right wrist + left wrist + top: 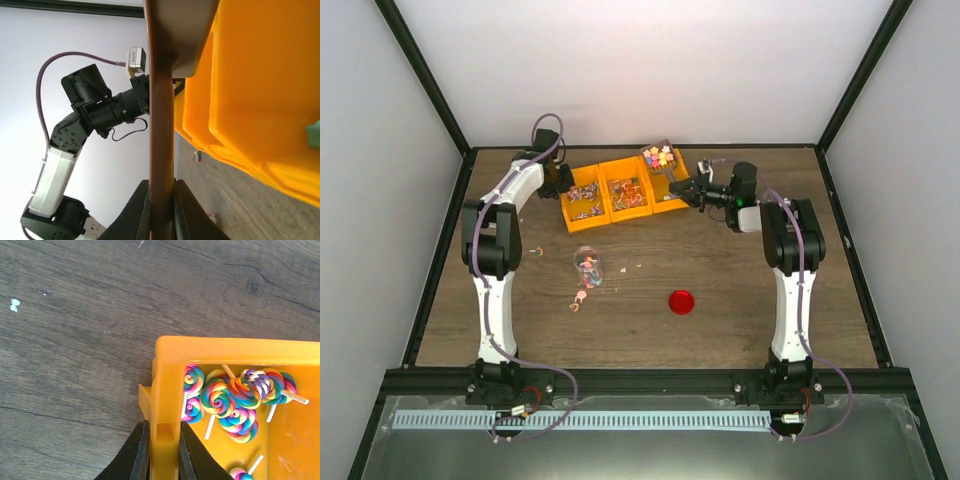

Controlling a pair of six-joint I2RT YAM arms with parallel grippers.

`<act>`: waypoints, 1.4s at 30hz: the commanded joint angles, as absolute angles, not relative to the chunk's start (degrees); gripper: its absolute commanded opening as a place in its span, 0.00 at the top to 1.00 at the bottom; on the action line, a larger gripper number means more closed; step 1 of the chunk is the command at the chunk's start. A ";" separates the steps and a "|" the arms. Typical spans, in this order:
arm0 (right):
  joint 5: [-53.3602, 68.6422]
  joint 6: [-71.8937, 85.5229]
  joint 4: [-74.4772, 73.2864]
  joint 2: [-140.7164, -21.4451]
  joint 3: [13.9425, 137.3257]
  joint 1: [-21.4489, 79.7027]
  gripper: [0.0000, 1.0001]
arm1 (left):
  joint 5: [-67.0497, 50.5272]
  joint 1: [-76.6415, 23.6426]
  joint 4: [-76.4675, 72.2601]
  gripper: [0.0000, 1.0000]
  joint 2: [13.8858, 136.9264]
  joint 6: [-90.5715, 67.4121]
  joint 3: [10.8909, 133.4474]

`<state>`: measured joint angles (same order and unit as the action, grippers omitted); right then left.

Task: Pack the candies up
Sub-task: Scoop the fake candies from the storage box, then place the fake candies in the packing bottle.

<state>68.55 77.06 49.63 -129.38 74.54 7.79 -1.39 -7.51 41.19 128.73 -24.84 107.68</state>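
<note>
The candies show as a pastel heap (660, 157) in a scoop over the right yellow bin (670, 196), as more pieces in the small clear jar (588, 266), and as loose bits (578, 298) on the table beside it. My right gripper (686, 188) (161, 186) is shut on the brown handle (161, 125) of the scoop, whose brown head (185, 35) carries that heap. My left gripper (558, 182) (163, 427) is shut on the left wall (167, 390) of the left yellow bin, which holds swirl lollipops (235, 400).
Three yellow bins stand in a row at the back; the middle one (625, 193) holds mixed sweets. A round red lid (681, 301) lies right of the jar. Crumbs dot the wood (537, 250). One tiny piece (199, 156) lies by the bins.
</note>
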 commanded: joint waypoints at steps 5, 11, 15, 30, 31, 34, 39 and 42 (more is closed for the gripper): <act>70.01 85.66 57.76 -119.38 68.02 7.36 0.99 | -8.55 -8.44 41.72 0.96 128.53 -27.71 103.48; 71.99 83.38 49.46 -109.61 60.38 8.87 0.99 | -7.69 -8.42 40.84 0.96 127.44 -29.08 101.98; 73.38 77.75 37.20 -102.66 58.27 12.58 0.99 | -6.84 -8.44 39.88 0.96 126.49 -31.26 100.68; 66.98 56.29 -6.35 -78.45 51.28 22.20 0.99 | -5.53 -8.35 39.35 0.76 123.87 -30.53 99.90; 66.62 55.29 -8.33 -78.06 51.57 22.81 0.99 | -5.47 -8.35 39.17 0.76 123.75 -30.66 99.78; 65.61 53.70 -12.71 -77.50 52.40 25.16 0.99 | -5.53 -8.35 38.39 0.76 123.18 -31.06 98.99; 63.44 54.21 -16.18 -77.47 54.58 29.30 0.99 | -5.58 -8.33 37.64 0.76 122.27 -31.37 97.94; 62.29 52.87 -19.97 -78.42 57.19 31.59 0.99 | -4.81 -8.35 37.36 0.76 121.54 -30.88 97.64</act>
<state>63.92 55.81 -14.79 -78.74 51.88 28.93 -5.26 -8.25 37.91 124.81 -30.68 98.26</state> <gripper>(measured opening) 0.079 0.240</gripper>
